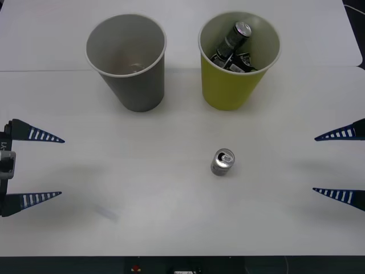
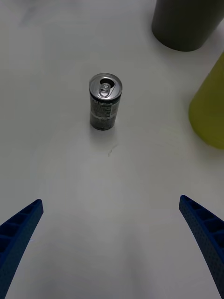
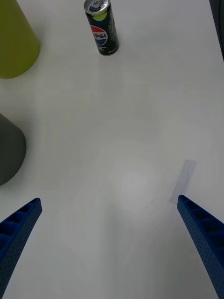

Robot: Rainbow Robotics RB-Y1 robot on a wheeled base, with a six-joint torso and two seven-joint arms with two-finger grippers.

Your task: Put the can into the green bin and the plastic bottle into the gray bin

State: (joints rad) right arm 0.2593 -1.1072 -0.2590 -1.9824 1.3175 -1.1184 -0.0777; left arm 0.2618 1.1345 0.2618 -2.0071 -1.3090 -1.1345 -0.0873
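The right gripper point(image 1: 337, 164) hangs at the bench's three o'clock edge, its blue ribbed fingers point(image 2: 205, 233) spread wide and empty. The left gripper point(image 1: 35, 166) mirrors it at nine o'clock, fingers point(image 3: 18, 233) equally wide, holding nothing. Between them, slightly toward the right arm, the can point(image 1: 222, 161) stands upright on the white bench point(image 1: 142, 217), pull-tab up. At its twelve o'clock sits the green bin point(image 1: 236, 85), already holding several dark cans point(image 1: 234, 45); the gray bin point(image 1: 130, 74) stands at about eleven o'clock, apparently with nothing inside. Judging from this, the can has yet to be picked up and binned. Both arms look parked well above the bench, pointing inward.
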